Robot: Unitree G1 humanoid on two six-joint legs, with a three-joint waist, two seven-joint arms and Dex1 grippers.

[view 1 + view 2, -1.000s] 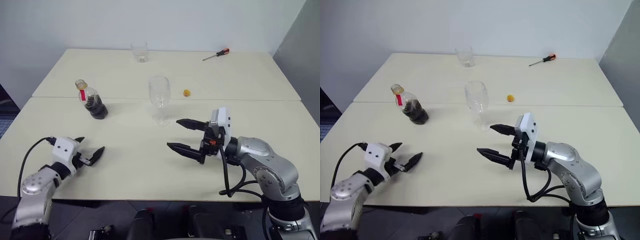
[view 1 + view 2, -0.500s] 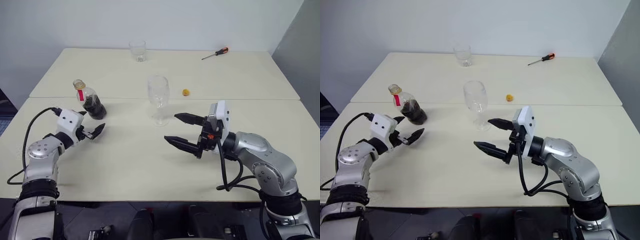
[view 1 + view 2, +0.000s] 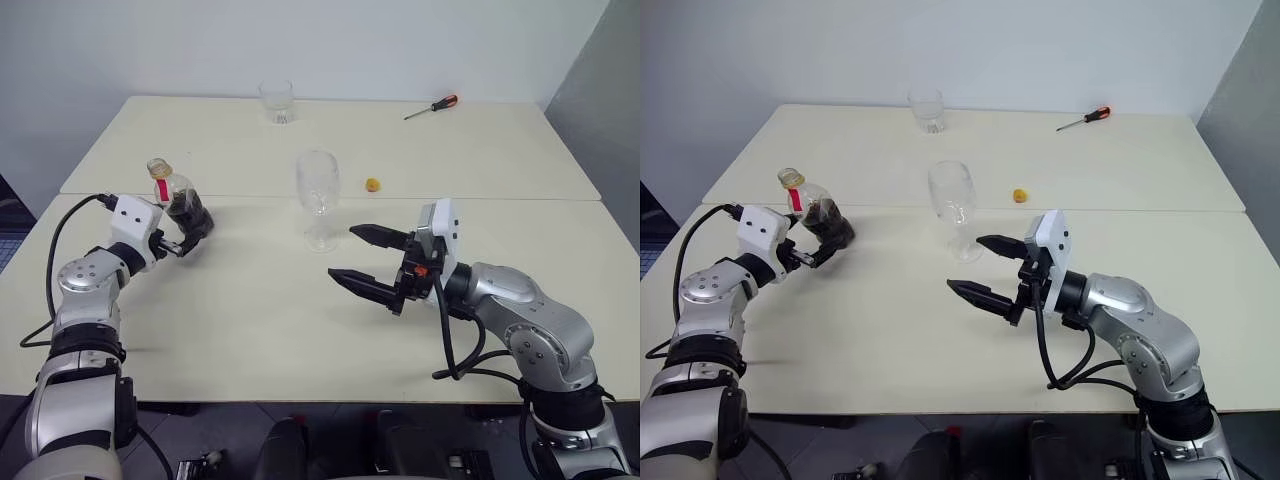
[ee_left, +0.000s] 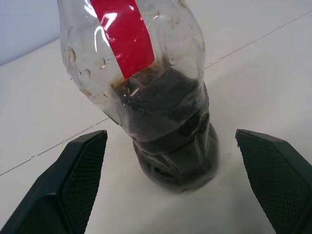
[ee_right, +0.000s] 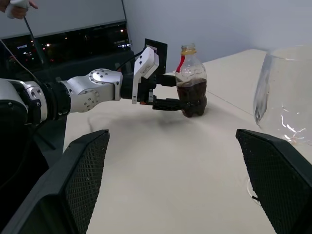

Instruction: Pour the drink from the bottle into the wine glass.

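On the left of the table, then rightward:
Left gripper: fingers spread wide, one on each side of the bottle's base, not pressing it.
Bottle: upright near the seam between the two tabletops, red strip at the neck, the drink filling its lower half.
Wine glass: upright at mid-table, well apart from the bottle.
Right gripper: wide, holding nothing, pointing left, just in front of the glass.
Far edge: tumbler, screwdriver.
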